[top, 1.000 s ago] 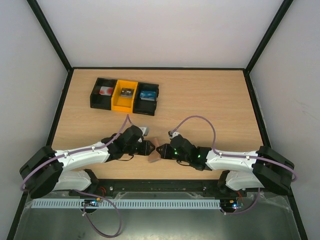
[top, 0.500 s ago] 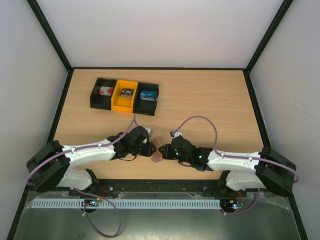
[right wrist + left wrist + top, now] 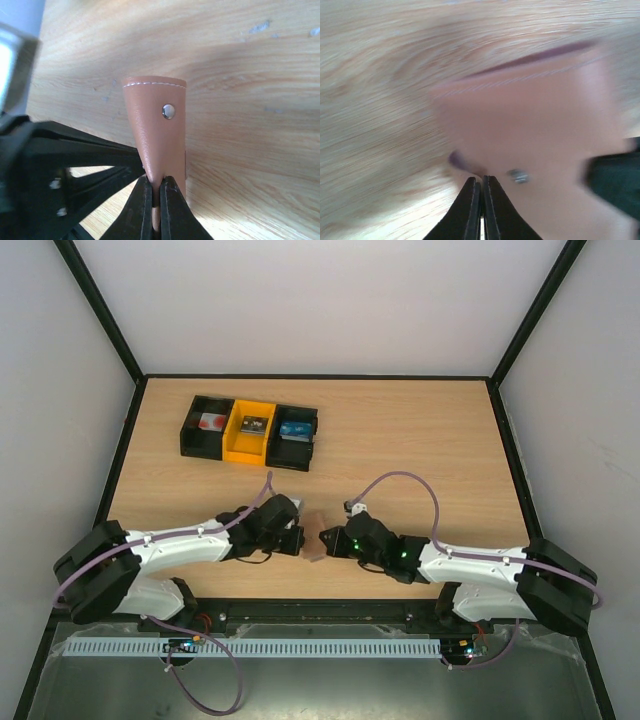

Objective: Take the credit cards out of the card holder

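Note:
The mauve-brown card holder [image 3: 315, 538] is held up above the wooden table, between my two grippers. My right gripper [image 3: 326, 540] is shut on its upper flap [image 3: 157, 130], just below the snap stud [image 3: 168, 111]. From the left, my left gripper [image 3: 300, 540] has its jaws closed at the holder's near edge [image 3: 530, 125], tips [image 3: 481, 177] at a dark crease in the leather. Its black fingers [image 3: 90, 150] show in the right wrist view, meeting the holder's left side. The credit cards are hidden.
A row of three bins sits at the back left: a black bin [image 3: 205, 425], a yellow bin [image 3: 248, 432] and another black bin [image 3: 296, 430], each with a small item inside. Black frame rails border the table.
My left gripper has moved right up to the card holder and closed its jaws. The right gripper has kept its grip, shifting slightly right with the holder.

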You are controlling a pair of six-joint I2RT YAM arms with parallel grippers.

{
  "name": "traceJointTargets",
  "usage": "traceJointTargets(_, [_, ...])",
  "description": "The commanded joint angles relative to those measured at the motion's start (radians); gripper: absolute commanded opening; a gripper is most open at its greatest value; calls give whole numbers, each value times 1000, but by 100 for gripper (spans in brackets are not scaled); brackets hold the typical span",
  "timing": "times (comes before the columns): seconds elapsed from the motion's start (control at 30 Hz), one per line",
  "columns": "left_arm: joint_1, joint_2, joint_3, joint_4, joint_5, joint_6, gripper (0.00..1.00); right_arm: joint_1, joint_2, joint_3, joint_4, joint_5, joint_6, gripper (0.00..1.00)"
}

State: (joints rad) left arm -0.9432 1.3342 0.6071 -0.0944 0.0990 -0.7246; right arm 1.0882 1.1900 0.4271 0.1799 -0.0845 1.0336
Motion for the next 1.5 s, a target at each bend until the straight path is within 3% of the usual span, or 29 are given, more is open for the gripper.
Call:
traceJointTargets(0.0, [6,4,-28,-120,-49,2,3,5,-47,-2,86,59,-7,2])
traceJointTargets(0.37, [6,-59,-33,-148,-75,-20,3,4,-38,-31,42,115,-30,3])
traceJointTargets(0.7, [6,-124,-53,-112,-28,-34,3,4,-98,-1,-140,212,-70,34])
traceJointTargets(1.07, [7,-259,-54,-50,35,-84,3,4,-33,38,-117,82,-100,61])
traceJointTargets(1.47, [7,-301,-48,-62,21,-97,3,4,17,51,-102,40,-132,70])
